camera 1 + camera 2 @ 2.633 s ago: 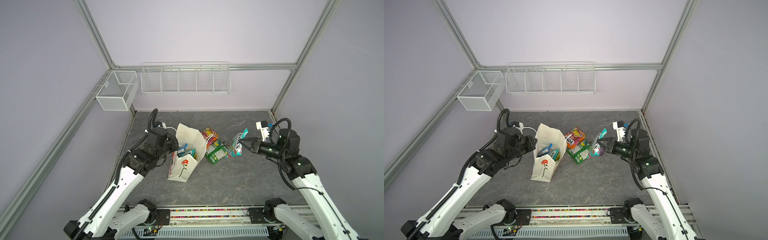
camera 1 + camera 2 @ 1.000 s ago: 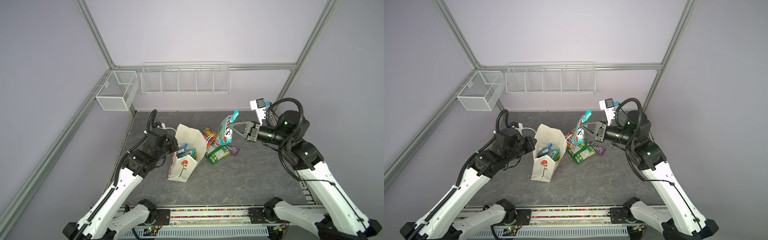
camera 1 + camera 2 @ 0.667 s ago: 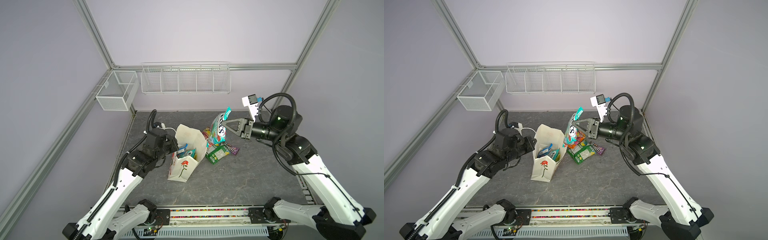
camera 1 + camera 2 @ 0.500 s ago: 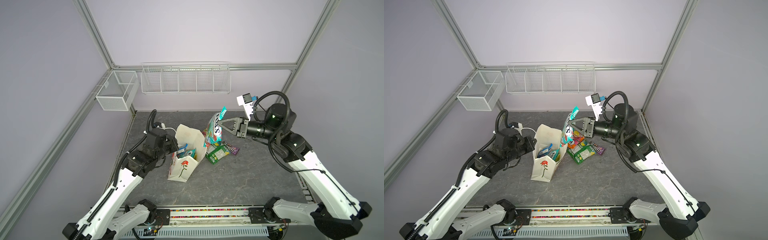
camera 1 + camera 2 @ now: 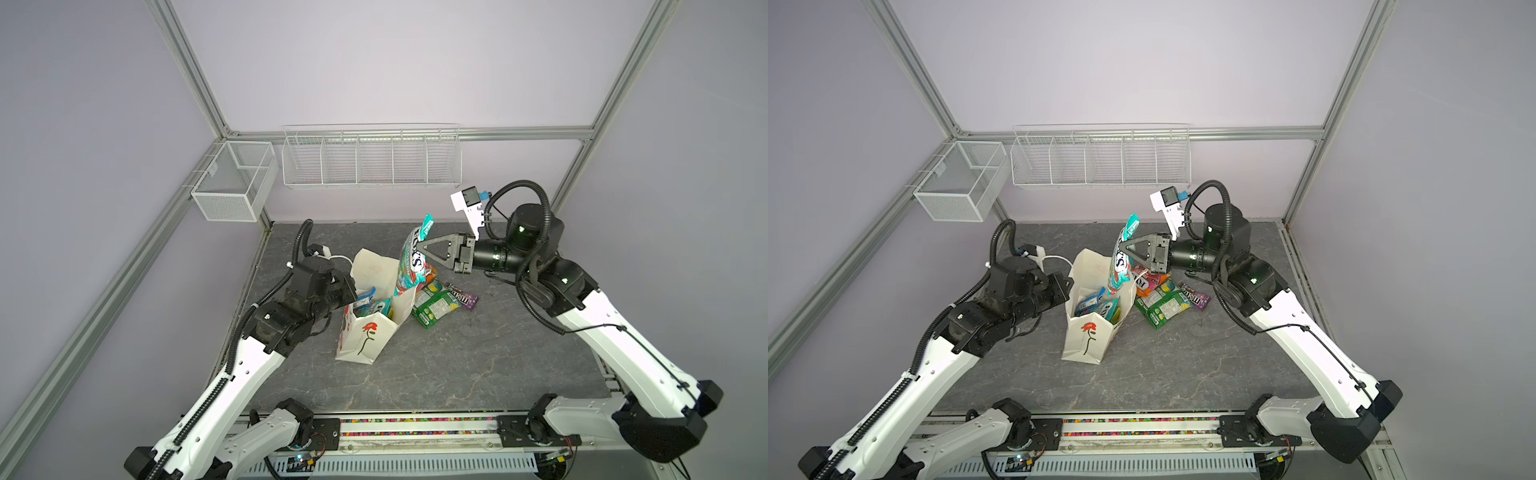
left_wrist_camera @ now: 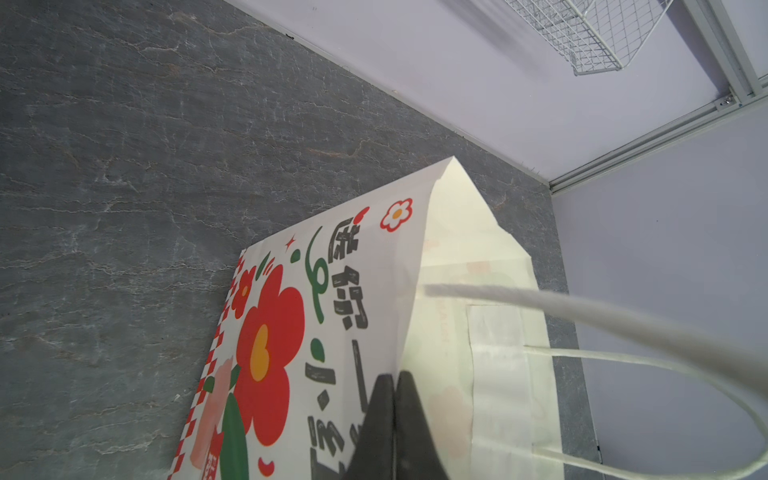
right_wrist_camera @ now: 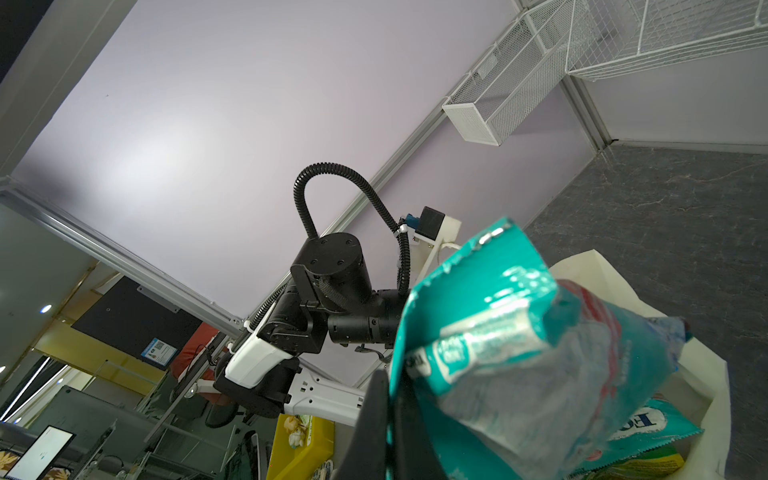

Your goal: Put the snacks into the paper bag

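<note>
Your right pincer (image 5: 420,249) is clamped on a teal packet (image 5: 409,274) hanging over the open mouth of the paper bag (image 5: 365,336), mid desk (image 5: 457,365). Your left pincer (image 5: 352,291) pinches the bag's left rim. Next, I'd judge: lower the packet past the rim, then release.

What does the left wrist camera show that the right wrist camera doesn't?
Only the left wrist view: the printed outside of the paper bag, with its red flower, a cord handle, and the left gripper pinching the bag's rim. Only the right wrist view: the right gripper shut on a teal packet over the bag's mouth, a second teal packet inside, the left arm and the mesh box. Both: the bag, the grey tabletop and the wire basket.
</note>
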Robot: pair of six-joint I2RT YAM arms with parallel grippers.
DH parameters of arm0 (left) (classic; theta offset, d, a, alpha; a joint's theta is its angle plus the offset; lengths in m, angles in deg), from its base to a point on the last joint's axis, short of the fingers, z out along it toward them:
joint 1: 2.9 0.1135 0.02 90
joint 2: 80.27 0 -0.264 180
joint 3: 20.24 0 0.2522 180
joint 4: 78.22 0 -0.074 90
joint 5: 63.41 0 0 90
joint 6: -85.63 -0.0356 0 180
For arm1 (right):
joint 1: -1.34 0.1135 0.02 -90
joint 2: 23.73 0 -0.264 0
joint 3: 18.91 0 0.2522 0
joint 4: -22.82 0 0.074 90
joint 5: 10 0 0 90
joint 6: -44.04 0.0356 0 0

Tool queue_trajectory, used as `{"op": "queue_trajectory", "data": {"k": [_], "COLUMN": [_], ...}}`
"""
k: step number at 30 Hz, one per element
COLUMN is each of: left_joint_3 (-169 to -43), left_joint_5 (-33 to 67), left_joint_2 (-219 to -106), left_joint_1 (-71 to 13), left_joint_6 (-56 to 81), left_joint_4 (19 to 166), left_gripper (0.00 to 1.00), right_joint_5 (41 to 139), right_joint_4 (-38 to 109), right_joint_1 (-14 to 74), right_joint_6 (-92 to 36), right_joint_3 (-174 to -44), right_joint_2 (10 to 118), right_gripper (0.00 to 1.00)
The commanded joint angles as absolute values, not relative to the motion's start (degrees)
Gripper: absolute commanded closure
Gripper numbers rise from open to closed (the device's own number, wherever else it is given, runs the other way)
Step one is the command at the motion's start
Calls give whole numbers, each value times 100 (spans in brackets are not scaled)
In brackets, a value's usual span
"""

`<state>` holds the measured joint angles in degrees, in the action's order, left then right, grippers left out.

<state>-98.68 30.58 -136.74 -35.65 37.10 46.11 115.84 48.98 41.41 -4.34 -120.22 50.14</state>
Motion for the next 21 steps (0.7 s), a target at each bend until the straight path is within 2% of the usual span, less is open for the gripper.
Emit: {"op": "queue_trajectory", "data": {"k": [1, 21], "left_joint_3": [-9907, -9813], "left_joint_5": [3004, 2975], "left_joint_2": [-13563, -13495], "left_joint_1": [-3595, -3595], "left_joint_6": [3766, 3804], "left_joint_4": [4706, 4733], "left_gripper": [100, 100], "right_joint_5": [11615, 11695], "right_joint_4": [4385, 3857], "right_joint_1": [4254, 4561], "right_joint_6": [-395, -124], "right_joint_3": [-12202, -12011], "right_joint_2": [5105, 5816], "right_gripper": [93, 93]}}
